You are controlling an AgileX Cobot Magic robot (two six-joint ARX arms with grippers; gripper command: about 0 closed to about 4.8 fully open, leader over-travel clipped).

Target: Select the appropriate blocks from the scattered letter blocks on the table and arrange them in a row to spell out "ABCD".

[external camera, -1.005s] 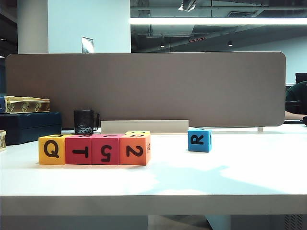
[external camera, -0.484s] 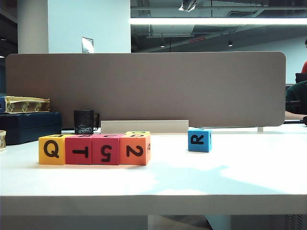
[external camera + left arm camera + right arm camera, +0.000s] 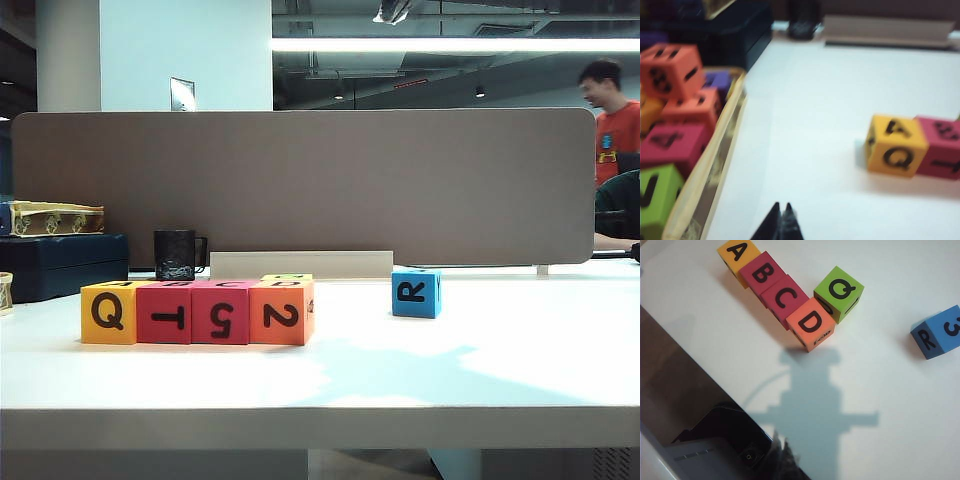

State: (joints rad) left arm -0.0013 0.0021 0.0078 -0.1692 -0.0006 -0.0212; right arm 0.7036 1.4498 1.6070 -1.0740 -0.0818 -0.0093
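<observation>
Four blocks stand touching in a row on the table (image 3: 480, 370): yellow (image 3: 107, 312), red (image 3: 165, 313), red (image 3: 220, 313), orange (image 3: 281, 313). In the right wrist view their tops read A (image 3: 738, 257), B (image 3: 762, 274), C (image 3: 785, 297), D (image 3: 811, 324). A green block (image 3: 838, 292) touches the orange one from behind. The blue R block (image 3: 416, 292) stands apart to the right. My left gripper (image 3: 781, 206) is shut and empty, well short of the yellow block (image 3: 896, 146). My right gripper (image 3: 781, 440) is shut and empty, back from the row. Neither gripper shows in the exterior view.
A wooden tray (image 3: 725, 155) with several more foam blocks lies beside my left gripper. A black mug (image 3: 178, 254) and dark boxes (image 3: 60, 262) stand at the back left, in front of a brown partition (image 3: 300, 185). A person in a red shirt (image 3: 612, 110) is behind it.
The blocks have not moved. A person in a red shirt has come into view behind the partition at the far right.
</observation>
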